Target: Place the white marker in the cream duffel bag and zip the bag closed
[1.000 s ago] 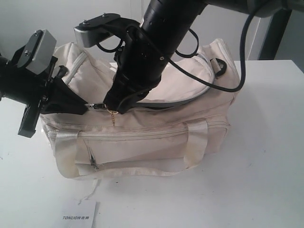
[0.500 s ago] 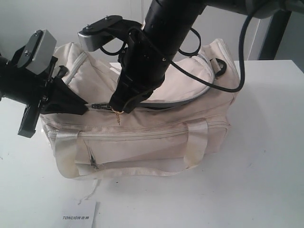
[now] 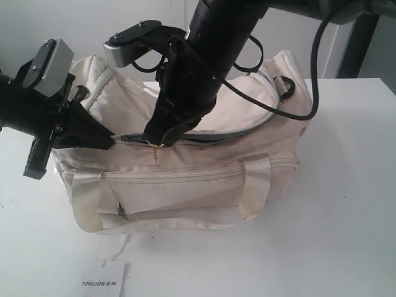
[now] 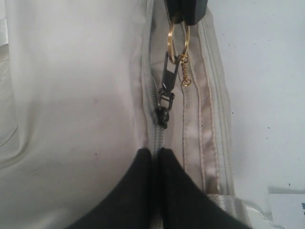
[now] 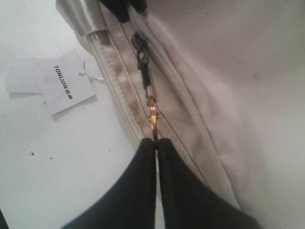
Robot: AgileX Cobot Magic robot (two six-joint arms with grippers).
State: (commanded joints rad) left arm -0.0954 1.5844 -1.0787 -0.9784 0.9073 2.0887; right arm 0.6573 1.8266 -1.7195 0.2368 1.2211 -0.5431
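Free table (image 3: 352, 185) right of duffel bag (image 3: 204, 185)

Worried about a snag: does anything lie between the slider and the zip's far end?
No object lies in the open track near the slider; the right pincer grips its gold ring. Further along, the arm's black cable drapes over the cream duffel bag.

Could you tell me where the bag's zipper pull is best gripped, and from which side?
Pinch the gold ring ending the zipper pull, coming along the track from the unzipped side: it stands edge-on above the fabric, so jaws catch its flat faces, as the right gripper does.
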